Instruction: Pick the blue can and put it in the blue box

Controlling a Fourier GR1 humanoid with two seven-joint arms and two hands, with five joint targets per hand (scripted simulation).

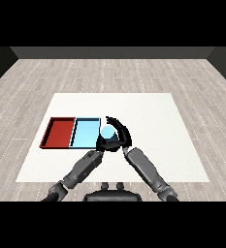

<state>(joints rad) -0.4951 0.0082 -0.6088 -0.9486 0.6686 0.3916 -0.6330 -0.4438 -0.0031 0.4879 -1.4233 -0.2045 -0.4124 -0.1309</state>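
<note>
R hand (120, 133) fingers are curled round the blue can (107, 132), just right of frame centre, fingers arching round its far and right side; L hand (101, 144) sits low against the can's lower left, but whether its fingers are bent or straight can't be told, as it's mostly hidden behind the can and R hand. Light blue tray (85, 133) is just left of the can w/ nothing visible inside; red tray (59, 132) touches it further left, also bare. Can's lower part is hidden by the hands.
</note>
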